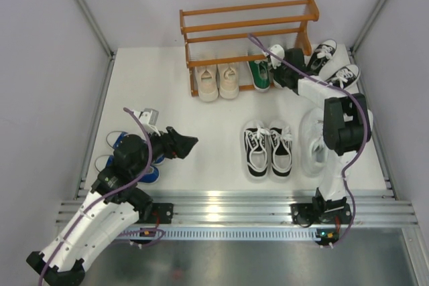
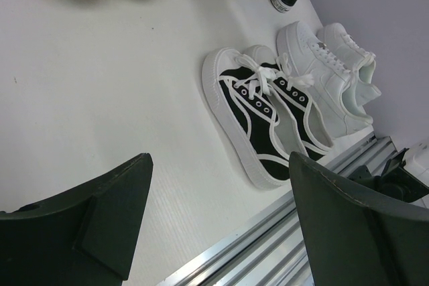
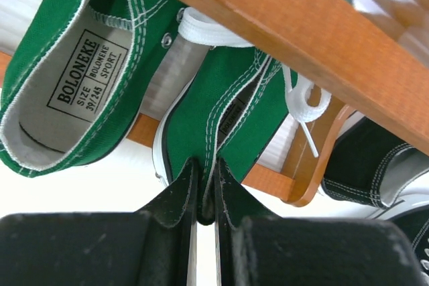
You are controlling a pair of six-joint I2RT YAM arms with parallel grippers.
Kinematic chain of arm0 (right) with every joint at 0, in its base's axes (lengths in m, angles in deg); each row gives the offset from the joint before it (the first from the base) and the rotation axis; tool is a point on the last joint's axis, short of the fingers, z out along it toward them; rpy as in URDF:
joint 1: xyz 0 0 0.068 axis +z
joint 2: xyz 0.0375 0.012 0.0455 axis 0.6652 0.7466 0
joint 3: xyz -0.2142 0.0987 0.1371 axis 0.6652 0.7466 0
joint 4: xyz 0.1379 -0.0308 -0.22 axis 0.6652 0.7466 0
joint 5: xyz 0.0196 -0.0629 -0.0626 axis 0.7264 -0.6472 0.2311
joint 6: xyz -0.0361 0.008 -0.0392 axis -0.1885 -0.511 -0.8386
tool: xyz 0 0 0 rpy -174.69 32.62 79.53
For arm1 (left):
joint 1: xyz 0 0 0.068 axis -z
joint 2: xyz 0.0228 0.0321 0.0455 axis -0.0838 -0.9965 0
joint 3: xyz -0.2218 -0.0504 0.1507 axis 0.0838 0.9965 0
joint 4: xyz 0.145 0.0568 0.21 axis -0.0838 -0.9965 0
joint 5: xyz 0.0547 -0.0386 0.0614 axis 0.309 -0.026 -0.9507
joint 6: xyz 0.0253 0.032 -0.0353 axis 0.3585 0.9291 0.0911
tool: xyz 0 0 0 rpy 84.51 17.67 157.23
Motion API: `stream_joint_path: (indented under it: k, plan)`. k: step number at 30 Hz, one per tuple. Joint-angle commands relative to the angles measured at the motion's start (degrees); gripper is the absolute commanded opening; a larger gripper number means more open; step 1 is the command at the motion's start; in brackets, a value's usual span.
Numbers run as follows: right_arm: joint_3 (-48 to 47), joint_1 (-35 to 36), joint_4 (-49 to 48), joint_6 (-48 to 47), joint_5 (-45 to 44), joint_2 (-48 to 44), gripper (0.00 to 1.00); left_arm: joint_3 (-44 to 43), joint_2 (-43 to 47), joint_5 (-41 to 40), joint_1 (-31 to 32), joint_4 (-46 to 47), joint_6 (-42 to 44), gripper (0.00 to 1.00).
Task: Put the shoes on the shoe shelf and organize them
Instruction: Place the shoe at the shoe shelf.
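Observation:
The orange-brown shoe shelf (image 1: 248, 21) stands at the back. A beige pair (image 1: 218, 80) and one green sneaker (image 1: 259, 75) sit on its lowest tier. My right gripper (image 1: 280, 66) is shut on the heel of a second green sneaker (image 3: 221, 115), held at the lowest tier beside the first green one (image 3: 67, 65). My left gripper (image 1: 191, 143) is open and empty above the table. A black pair with white laces (image 1: 268, 149) and an all-white pair (image 1: 314, 140) lie in front; both also show in the left wrist view, the black pair (image 2: 265, 108) and the white pair (image 2: 332, 75). A second black pair (image 1: 334, 61) lies right of the shelf. A blue pair (image 1: 124, 155) lies under my left arm.
Metal rails (image 1: 228, 205) run along the near table edge. Grey walls with aluminium posts (image 1: 84, 8) close in the sides. The right arm's cable (image 1: 295, 65) loops across the shelf's right end.

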Motion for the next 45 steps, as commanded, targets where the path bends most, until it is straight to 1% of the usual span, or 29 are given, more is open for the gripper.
stream_joint_path:
  k: [1,10,12,14,15,16,17,20,22,26,28,30,31,32,34,35,37,38,39,41,42,43,45]
  plan:
    - [-4.5,2.0,-5.8,0.3,2.7,-0.5,0.0,0.4,1.3,0.5,-0.3,1.8,-0.5,0.88]
    - [-4.7,3.4,-3.1,0.0,2.5,-0.9,0.0,0.5,1.5,0.9,-0.3,1.8,-0.8,0.88]
    - [-4.9,3.6,-2.6,-0.3,2.1,-0.8,0.02,0.6,1.6,0.9,-0.3,1.8,-1.0,0.88]
    - [-5.5,3.6,-2.0,-0.4,1.8,-0.4,0.08,0.7,2.1,1.2,-0.3,1.8,-1.2,0.88]
    - [-5.8,3.6,-1.1,-0.7,1.4,-0.4,0.18,0.8,2.3,1.1,-0.3,1.8,-1.3,0.88]
    - [-6.0,3.5,-0.7,-0.9,1.3,-0.4,0.23,0.9,2.8,1.2,-0.3,1.8,-1.4,0.88]
    - [-6.0,3.6,-0.6,-1.2,1.2,-0.4,0.3,0.9,3.0,1.2,-0.3,1.8,-1.5,0.88]
    - [-5.4,3.6,-0.1,-1.6,0.9,-1.2,0.41,1.2,3.3,1.3,-0.3,1.8,-1.9,0.88]
    - [-4.5,3.6,0.1,-1.9,1.0,-2.9,0.51,1.4,3.3,1.5,-0.2,1.8,-2.5,0.88]
    - [-1.5,3.6,0.3,-3.0,2.5,-7.5,0.62,1.7,3.0,1.7,-0.3,1.8,-3.5,0.88]
    - [-0.1,3.6,1.5,-3.3,4.0,-10.4,0.64,1.8,3.1,1.7,-0.3,1.8,-4.1,0.88]
    - [0.7,3.6,4.7,-4.2,6.4,-12.6,0.66,1.6,3.0,1.7,-0.3,1.7,-4.7,0.88]
    - [1.4,3.5,6.1,-4.6,7.7,-15.1,0.66,1.6,3.0,1.6,-0.3,1.5,-4.9,0.88]
    - [1.6,3.4,10.2,-5.2,10.6,-16.5,0.68,1.1,3.0,1.0,-0.3,1.1,-5.2,0.88]
    - [1.2,2.8,15.2,-5.4,15.8,-20.5,0.69,0.3,2.3,-0.6,-0.3,-0.8,-5.9,0.88]
    - [0.6,2.3,20.4,-4.6,23.0,-21.6,0.69,0.0,2.0,-1.3,-0.3,-1.5,-6.1,0.88]
    - [-1.1,-0.1,26.4,-2.7,32.0,-24.9,0.68,-1.1,0.4,-2.7,-0.3,-3.2,-6.7,0.88]
    - [-1.6,-1.0,29.3,-2.4,41.0,-25.9,0.68,-1.3,-0.2,-3.0,-0.3,-3.5,-7.0,0.88]
    - [-1.6,-2.0,34.2,-2.0,44.1,-27.2,0.68,-1.7,-1.5,-3.3,-0.3,-4.1,-7.9,0.88]
    - [0.3,-3.5,37.4,-2.2,51.1,-31.7,0.68,-1.7,-3.0,-2.9,-0.3,-4.3,-8.8,0.87]
    - [1.4,-3.8,38.8,-2.5,52.1,-33.5,0.67,-1.6,-4.6,-2.6,-0.3,-4.3,-10.3,0.87]
    - [4.5,-4.1,39.3,-2.3,52.5,-37.4,0.68,-1.3,-5.4,-2.3,-0.2,-4.2,-11.6,0.86]
    - [8.2,-4.3,39.3,-2.2,52.3,-41.6,0.69,-0.6,-8.5,0.3,-0.3,-2.3,-15.0,0.85]
